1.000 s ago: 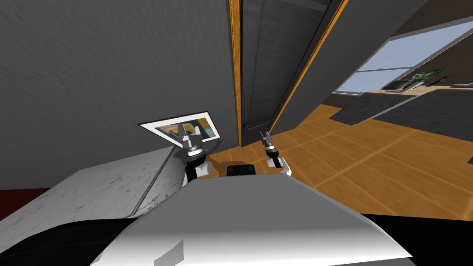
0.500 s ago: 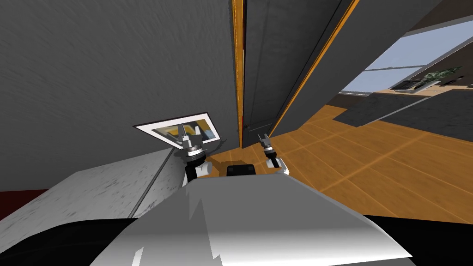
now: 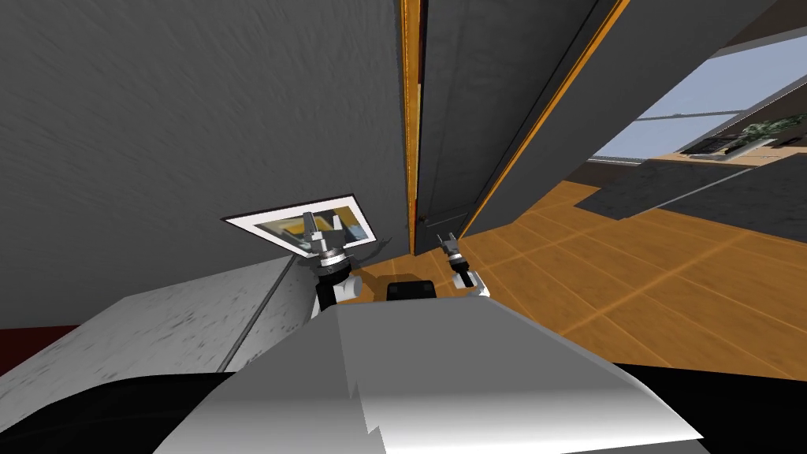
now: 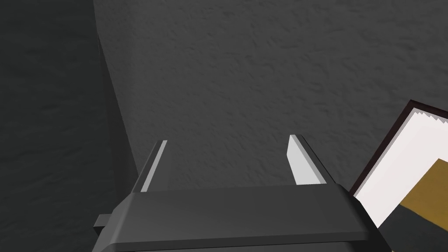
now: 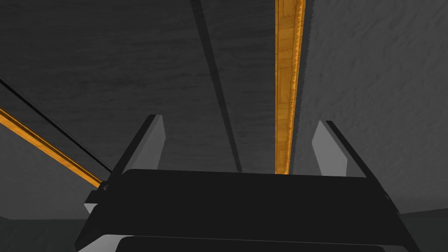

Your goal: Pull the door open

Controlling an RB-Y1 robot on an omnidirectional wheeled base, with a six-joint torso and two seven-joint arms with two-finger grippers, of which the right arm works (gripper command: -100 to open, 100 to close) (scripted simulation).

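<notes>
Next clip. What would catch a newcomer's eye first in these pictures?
The bright orange frame stands out most, running along both edges of the dark grey door straight ahead, with the right gripper open just before its foot. Next comes the white-bordered picture on the grey wall behind the open left gripper, and the pale window far to the right over the orange floor.

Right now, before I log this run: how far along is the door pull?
Done: the right gripper is up in front of the dark grey door, fingers open. In hand: lining up for a grip; nothing is between its fingers. Left: grasp and pull, since the door looks only slightly ajar within its orange frame. The left gripper hangs open by the framed picture.
</notes>
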